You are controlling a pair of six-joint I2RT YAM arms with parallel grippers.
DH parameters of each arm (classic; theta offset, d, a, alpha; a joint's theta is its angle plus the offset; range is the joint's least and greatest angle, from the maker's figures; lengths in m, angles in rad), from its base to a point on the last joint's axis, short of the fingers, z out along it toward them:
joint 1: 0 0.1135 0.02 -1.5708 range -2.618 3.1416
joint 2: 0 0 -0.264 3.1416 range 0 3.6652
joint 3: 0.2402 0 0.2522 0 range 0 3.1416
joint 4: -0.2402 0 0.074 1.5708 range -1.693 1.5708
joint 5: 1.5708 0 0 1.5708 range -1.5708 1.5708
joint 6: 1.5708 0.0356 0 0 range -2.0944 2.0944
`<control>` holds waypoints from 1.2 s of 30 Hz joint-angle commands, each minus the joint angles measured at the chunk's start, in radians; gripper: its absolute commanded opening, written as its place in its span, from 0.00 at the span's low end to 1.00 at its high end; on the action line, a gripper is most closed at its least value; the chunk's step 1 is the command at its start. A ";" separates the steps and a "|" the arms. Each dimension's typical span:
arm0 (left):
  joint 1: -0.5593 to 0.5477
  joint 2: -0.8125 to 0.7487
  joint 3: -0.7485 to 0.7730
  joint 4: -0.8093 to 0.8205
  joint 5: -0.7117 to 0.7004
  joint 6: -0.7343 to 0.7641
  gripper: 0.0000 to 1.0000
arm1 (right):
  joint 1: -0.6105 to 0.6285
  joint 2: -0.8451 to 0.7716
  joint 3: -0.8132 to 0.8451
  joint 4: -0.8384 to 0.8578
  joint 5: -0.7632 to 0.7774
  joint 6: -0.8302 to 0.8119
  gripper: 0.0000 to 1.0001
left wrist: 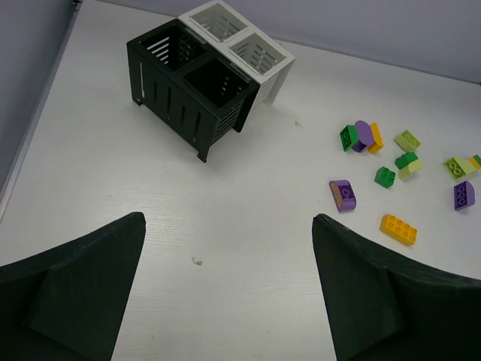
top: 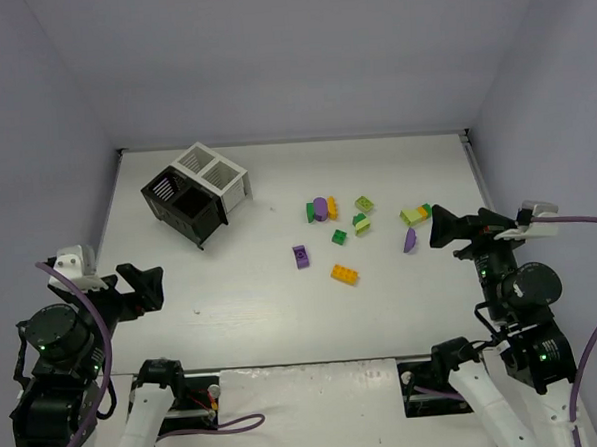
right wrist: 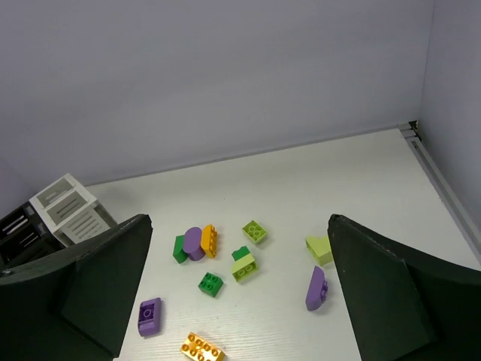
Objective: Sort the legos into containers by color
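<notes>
Four joined slatted bins [top: 196, 182], two black and two white, stand at the upper left of the overhead view, while Lego bricks [left wrist: 385, 177] lie strewn across the centre right of the white table [top: 233, 317].

A dark green, purple and orange trio [top: 321, 209] sits touching at the top of the scatter. A lime brick [top: 364, 204] and a green-on-lime stack [top: 361, 222] lie just to its right, with a dark green brick [top: 338, 236] below. A purple brick [top: 301, 256] and an orange-yellow brick [top: 344, 274] lie lowest. A lime-and-yellow piece [top: 415, 213] and a purple curved piece [top: 410, 240] lie farthest right, near the right gripper [top: 441, 226]. That gripper and the left gripper [left wrist: 228, 222], at the lower left, have their fingers spread wide and hold nothing. All the bricks seen lie on the table, well apart from the bins.
</notes>
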 commanded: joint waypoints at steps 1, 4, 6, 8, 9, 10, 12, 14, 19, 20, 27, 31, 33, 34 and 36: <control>-0.008 0.029 0.006 0.045 0.031 -0.018 0.86 | 0.013 0.031 0.002 0.065 0.043 0.017 1.00; -0.008 0.044 0.005 0.056 0.091 -0.011 0.86 | 0.012 0.033 0.005 0.056 0.065 0.035 1.00; -0.008 0.075 0.016 0.054 0.123 -0.023 0.86 | 0.013 0.042 0.010 0.041 0.103 0.051 1.00; -0.008 0.104 0.026 0.054 0.166 -0.032 0.86 | 0.013 0.047 0.008 0.032 0.140 0.075 1.00; -0.008 0.136 0.029 0.056 0.180 -0.040 0.86 | 0.013 0.048 0.002 0.027 0.152 0.083 1.00; -0.008 0.155 0.034 0.060 0.198 -0.060 0.86 | 0.012 0.050 -0.004 0.027 0.161 0.088 1.00; -0.008 0.210 0.039 0.074 0.281 -0.084 0.85 | 0.013 0.054 -0.013 0.026 0.185 0.098 1.00; -0.008 0.273 0.042 0.103 0.339 -0.126 0.84 | 0.013 0.062 -0.019 0.018 0.195 0.106 1.00; -0.014 0.379 0.046 0.199 0.360 -0.224 0.84 | 0.016 0.091 -0.018 -0.001 0.226 0.140 1.00; -0.020 0.414 0.045 0.223 0.360 -0.239 0.83 | 0.016 0.106 -0.018 -0.004 0.224 0.143 1.00; -0.340 0.658 0.117 0.319 0.076 -0.330 0.84 | 0.019 0.166 -0.019 -0.017 0.232 0.167 1.00; -0.532 0.845 0.169 0.342 -0.064 -0.400 0.84 | 0.021 0.186 -0.024 -0.033 0.217 0.175 1.00; -0.575 0.932 0.164 0.388 -0.097 -0.428 0.83 | 0.022 0.191 -0.026 -0.039 0.205 0.177 1.00; -0.613 0.963 0.164 0.402 -0.110 -0.449 0.83 | 0.022 0.195 -0.029 -0.040 0.194 0.174 1.00; -0.649 1.052 0.177 0.427 -0.151 -0.472 0.83 | 0.024 0.196 -0.036 -0.042 0.169 0.172 1.00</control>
